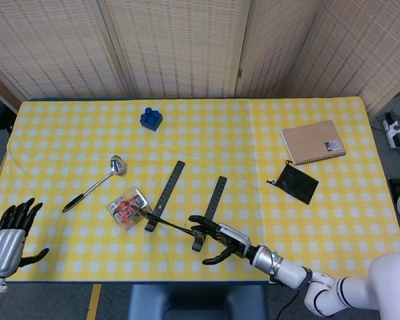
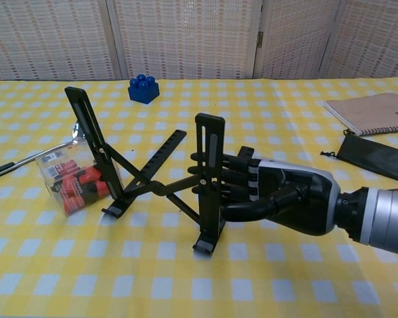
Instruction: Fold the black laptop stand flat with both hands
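Approach step: right hand (image 2: 278, 199) open, fingers spread beside the upright laptop stand (image 2: 152, 173). Left hand (image 1: 7, 233) open, idle. Next: grasp both rails.

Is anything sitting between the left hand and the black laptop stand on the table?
The clear packet sits between the left hand and the laptop stand, by the stand's far-left leg, and the ladle lies further back.
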### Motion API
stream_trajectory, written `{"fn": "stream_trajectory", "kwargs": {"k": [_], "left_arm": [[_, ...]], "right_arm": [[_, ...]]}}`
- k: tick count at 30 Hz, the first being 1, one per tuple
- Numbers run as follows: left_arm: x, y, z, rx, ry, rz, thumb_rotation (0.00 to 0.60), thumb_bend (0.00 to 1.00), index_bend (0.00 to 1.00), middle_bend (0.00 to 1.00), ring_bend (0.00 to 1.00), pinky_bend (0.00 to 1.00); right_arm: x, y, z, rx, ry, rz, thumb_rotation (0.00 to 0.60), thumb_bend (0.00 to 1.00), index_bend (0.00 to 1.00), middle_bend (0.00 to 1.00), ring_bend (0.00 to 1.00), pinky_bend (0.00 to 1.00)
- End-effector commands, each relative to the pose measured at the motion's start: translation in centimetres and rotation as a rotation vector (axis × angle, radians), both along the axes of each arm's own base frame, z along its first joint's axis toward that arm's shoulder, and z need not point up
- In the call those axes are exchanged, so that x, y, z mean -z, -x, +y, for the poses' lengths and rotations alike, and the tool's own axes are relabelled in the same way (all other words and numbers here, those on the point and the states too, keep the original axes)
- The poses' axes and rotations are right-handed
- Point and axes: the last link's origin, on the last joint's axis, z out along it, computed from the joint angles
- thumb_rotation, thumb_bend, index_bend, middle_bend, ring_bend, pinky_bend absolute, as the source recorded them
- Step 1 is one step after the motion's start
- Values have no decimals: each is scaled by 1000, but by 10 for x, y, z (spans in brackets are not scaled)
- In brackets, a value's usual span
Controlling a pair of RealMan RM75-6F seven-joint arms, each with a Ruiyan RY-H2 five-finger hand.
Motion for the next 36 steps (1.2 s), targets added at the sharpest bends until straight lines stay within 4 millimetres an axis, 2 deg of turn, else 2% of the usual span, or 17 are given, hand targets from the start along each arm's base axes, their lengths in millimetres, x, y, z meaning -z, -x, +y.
{"fn": "stream_trajectory", "kwargs": {"k": [1, 10, 16, 22, 28, 36], "left_arm": [[1, 0, 0, 0, 4, 1, 600, 194, 63, 38, 38, 0], [2, 0, 1, 1, 12, 4, 600, 194, 63, 38, 38, 0], [3, 0, 2, 6, 14, 2, 600, 195, 63, 38, 38, 0], [9, -2, 19, 57, 51, -24, 600, 194, 75, 57, 51, 0], [21, -9, 44, 98, 123, -196, 600, 209, 110, 92, 90, 8], [32, -12, 56, 112, 164, -289, 600, 215, 128, 116, 100, 28]], "right_arm": [[5, 2, 3, 42, -33, -20, 600, 160, 0, 1, 73, 0], [13, 5, 9, 72, -78, -25, 600, 160, 0, 1, 70, 0], [11, 6, 11, 66, -71, -29, 600, 160, 0, 1, 67, 0], [-8, 2, 7, -44, 26, -4, 600, 161, 0, 1, 67, 0], [-33, -14, -1, -150, 124, 26, 600, 160, 0, 1, 66, 0], [-36, -35, -12, -259, 137, 124, 600, 160, 0, 6, 70, 0]]}}
